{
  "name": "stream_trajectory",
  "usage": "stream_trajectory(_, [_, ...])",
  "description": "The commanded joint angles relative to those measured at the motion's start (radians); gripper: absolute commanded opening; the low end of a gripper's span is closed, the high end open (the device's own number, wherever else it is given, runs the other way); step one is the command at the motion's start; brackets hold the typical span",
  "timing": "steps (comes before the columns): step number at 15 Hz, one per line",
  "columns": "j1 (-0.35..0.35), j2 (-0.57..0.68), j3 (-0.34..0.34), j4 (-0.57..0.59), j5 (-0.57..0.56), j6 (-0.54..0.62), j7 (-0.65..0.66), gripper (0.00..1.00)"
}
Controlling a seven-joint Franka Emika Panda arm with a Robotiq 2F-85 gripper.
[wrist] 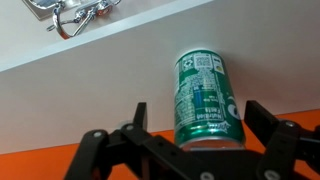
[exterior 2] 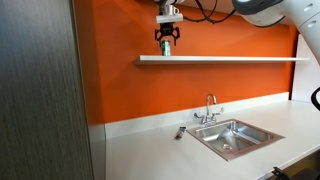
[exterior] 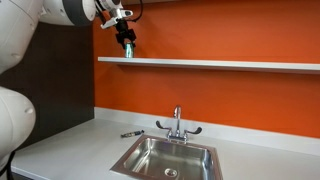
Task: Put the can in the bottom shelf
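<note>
The green can point(wrist: 205, 95) with a silvery top stands upright between my gripper's point(wrist: 198, 115) two black fingers. The fingers are spread wider than the can, with a clear gap on the left and a thin one on the right. The can is over the long white bottom shelf point(wrist: 90, 85) on the orange wall. In both exterior views the gripper point(exterior: 126, 33) point(exterior 2: 167, 33) points down over the can point(exterior: 129, 46) point(exterior 2: 166, 47) near the shelf's end point(exterior: 200, 63) point(exterior 2: 230, 59). The can's base touches the board.
Below is a light-grey countertop point(exterior: 70, 140) point(exterior 2: 150, 150) with a steel sink point(exterior: 168, 158) point(exterior 2: 233, 138) and faucet point(exterior: 177, 122) point(exterior 2: 210, 108). A small dark tool point(exterior: 131, 133) point(exterior 2: 181, 132) lies beside the sink. A dark panel point(exterior 2: 40, 90) stands at the side.
</note>
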Motion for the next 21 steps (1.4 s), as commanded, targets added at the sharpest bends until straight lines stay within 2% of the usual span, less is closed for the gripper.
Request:
stream_trajectory(1, [0.001, 0.050, -0.008, 0.085, -0.002, -0.055, -0.025, 1.00])
stream_trajectory(9, [0.009, 0.026, 0.000, 0.057, 0.007, -0.040, -0.032, 1.00])
stream_trajectory(21, [0.025, -0.102, 0.012, -0.106, 0.026, -0.001, -0.009, 1.00])
